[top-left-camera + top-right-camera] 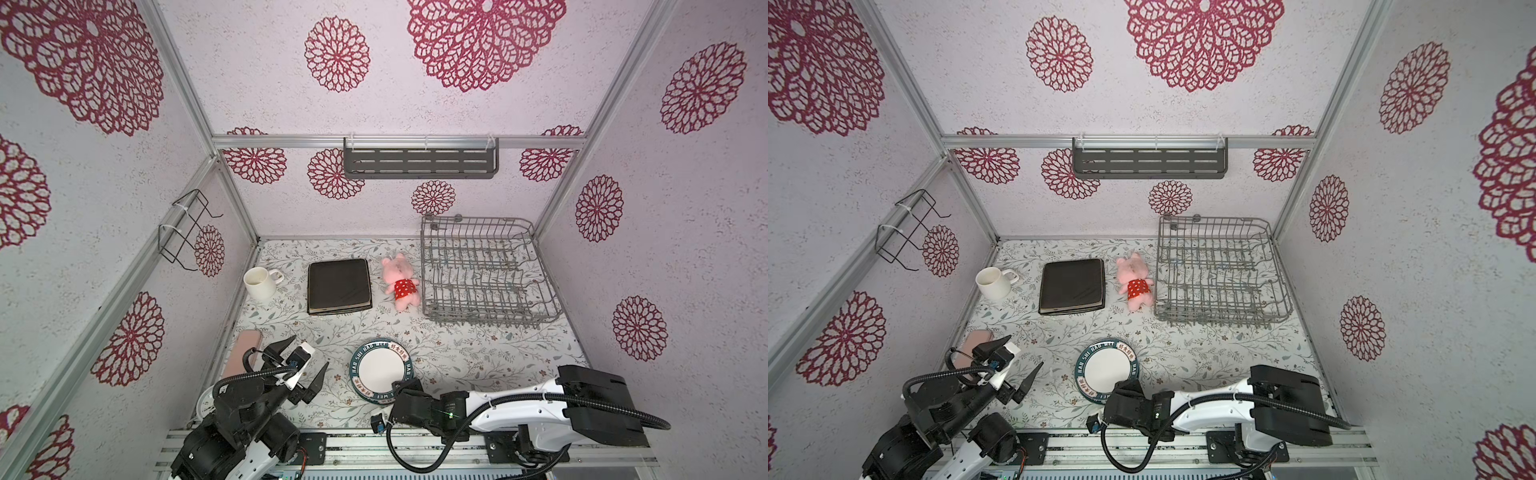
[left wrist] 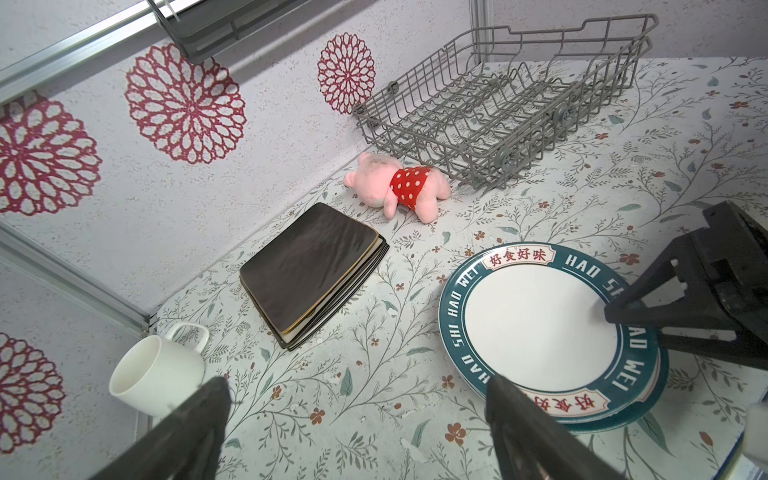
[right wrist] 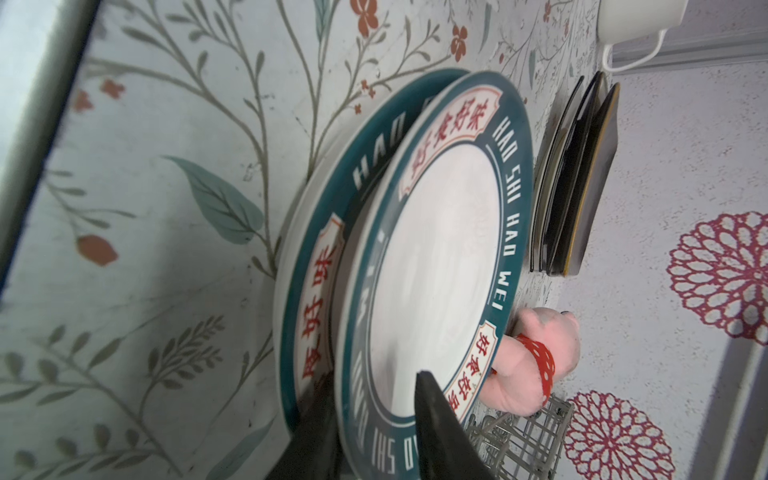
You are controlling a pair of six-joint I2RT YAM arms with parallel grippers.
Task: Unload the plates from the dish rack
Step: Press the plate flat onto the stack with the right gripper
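A counter (image 1: 478,357) with a leafy floral print fills a booth of pale walls with red flower medallions, framed in aluminium bars. The dish rack (image 1: 490,320) stands at 2 o'clock, in the back corner. A stack of square plates (image 1: 338,286), a dark one on top, lies at 11 o'clock. Two round plates (image 1: 380,370) lie stacked at 6 o'clock.

The right gripper (image 1: 404,384) straddles the top one's near rim; I cannot tell whether it pinches. The left gripper (image 1: 307,353), at 8 o'clock, is spread wide with nothing in it.

A mug (image 1: 259,283) sits at 10 o'clock. A pink toy pig (image 1: 401,282) lies between the square plates and the rack. A slotted shelf (image 1: 419,162) hangs on the back wall.
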